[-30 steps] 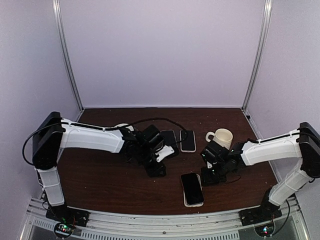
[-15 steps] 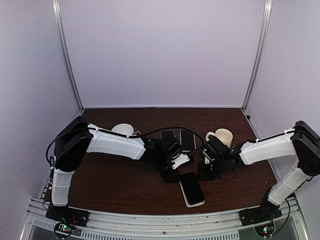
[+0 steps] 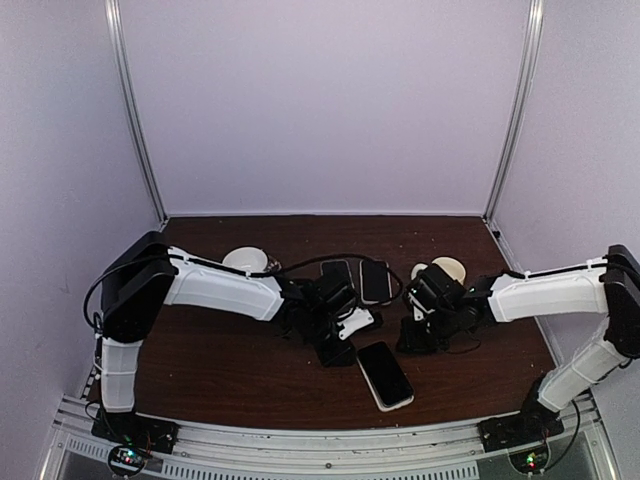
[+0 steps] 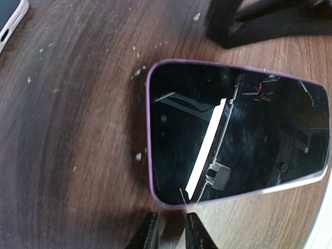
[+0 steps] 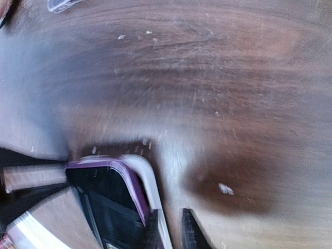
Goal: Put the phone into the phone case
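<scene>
The black-glass phone with a purple rim (image 4: 233, 129) lies face up on the white plastic phone case (image 5: 152, 187), at the front of the dark wood-grain desk (image 3: 220, 365). I judge the seating step is in hand. The left fingers (image 4: 150, 232) are narrow and empty, just beside the phone's long edge. The right fingers (image 5: 190, 231), likewise narrow and empty, are at its corner. Next, the corners need pressing down (gently, since glass slips). Behind the phone stands a cream ceramic mug (image 3: 447, 270). Pale lilac walls enclose the desk.
</scene>
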Robot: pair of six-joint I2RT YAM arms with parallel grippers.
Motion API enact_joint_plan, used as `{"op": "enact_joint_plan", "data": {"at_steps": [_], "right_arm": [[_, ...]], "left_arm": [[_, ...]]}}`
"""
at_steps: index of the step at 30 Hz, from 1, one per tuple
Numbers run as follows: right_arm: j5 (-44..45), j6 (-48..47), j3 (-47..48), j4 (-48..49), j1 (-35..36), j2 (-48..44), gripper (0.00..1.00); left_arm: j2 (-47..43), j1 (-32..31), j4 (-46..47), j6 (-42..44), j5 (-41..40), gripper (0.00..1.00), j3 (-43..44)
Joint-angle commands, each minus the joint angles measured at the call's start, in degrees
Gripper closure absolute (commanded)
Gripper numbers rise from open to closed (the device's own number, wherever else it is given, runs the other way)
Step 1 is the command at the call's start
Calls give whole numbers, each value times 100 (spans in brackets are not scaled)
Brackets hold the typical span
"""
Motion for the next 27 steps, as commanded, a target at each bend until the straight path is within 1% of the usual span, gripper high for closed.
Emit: {"op": "enact_joint_plan", "data": {"at_steps": [1, 3, 5, 7, 9, 11, 12, 13, 17, 21, 27], "right_arm": [[332, -159, -74, -933, 80, -710, 74], [177, 5, -308, -993, 208, -968, 65], [79, 236, -550, -1008, 379, -1223, 63], [19, 501, -780, -960, 525, -1480, 64], [-90, 767, -1024, -704, 627, -1714, 66], [-301, 979, -1275, -262, 668, -1870, 68], [-388, 1053, -1364, -82, 674, -1923, 68], [-437, 1100, -1429, 50, 682, -1955, 69], [-457, 1145, -1543, 118, 706, -1933, 72], [-585, 1174, -1599, 271, 764, -1804, 79], [-605, 1221, -1595, 17, 896, -1973, 85]], "left_arm": [[-446, -21, 267, 146, -333, 75, -197], [-479, -22, 167, 174, -360, 74, -220], [-510, -23, 63, 178, -246, 73, -258], [-620, -77, 112, 268, 51, 73, -429], [-781, -265, 365, 725, 434, 72, -760], [-921, -568, 661, 1436, 817, 68, -1154], [-955, -739, 849, 1821, 792, 68, -1328], [-937, -872, 983, 1987, 661, 68, -1419], [-551, -980, 679, 2100, 220, 72, -967], [-206, -992, 431, 2226, 193, 76, -576], [9, -991, 395, 2367, 125, 79, -342]]}}
